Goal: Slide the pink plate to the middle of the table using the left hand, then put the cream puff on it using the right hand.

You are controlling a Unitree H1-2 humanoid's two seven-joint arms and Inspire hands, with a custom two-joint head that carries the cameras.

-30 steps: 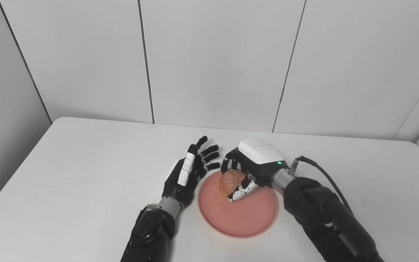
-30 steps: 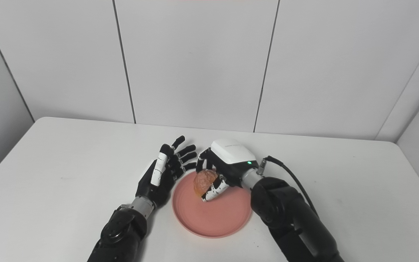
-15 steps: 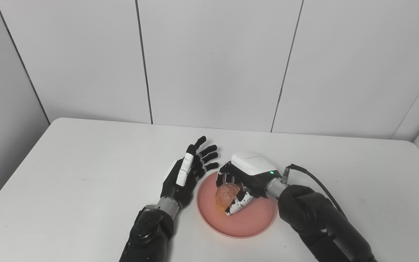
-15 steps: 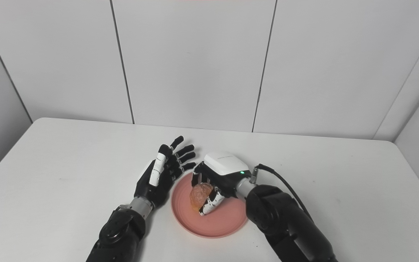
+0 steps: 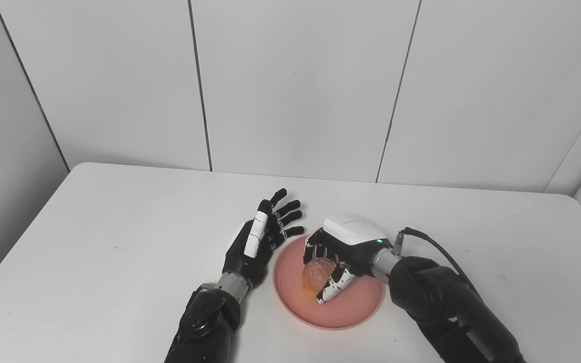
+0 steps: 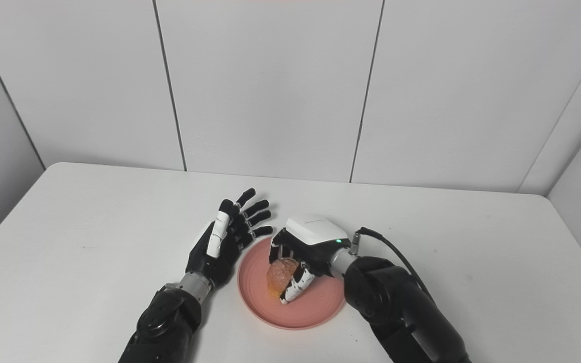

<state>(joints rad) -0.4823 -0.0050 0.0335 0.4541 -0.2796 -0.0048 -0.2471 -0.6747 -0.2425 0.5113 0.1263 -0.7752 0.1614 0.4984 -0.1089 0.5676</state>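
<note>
The pink plate point(image 5: 351, 310) lies near the middle of the white table, toward its front edge. My right hand point(image 5: 343, 247) hangs low over the plate's left half, shut on the golden-brown cream puff point(image 5: 316, 275), which sits at or just above the plate's surface. Whether the puff touches the plate cannot be told. My left hand point(image 5: 263, 239) stands open just left of the plate's rim, fingers spread and pointing away, holding nothing. In the right eye view the same plate point(image 6: 315, 312), puff point(image 6: 281, 275) and left hand point(image 6: 227, 237) show.
The white table point(image 5: 119, 242) ends at white wall panels behind. A black cable point(image 5: 442, 247) runs from my right wrist along the forearm.
My right hand has lowered with the cream puff toward the plate and drawn slightly nearer. The left hand has stayed where it was, open.
</note>
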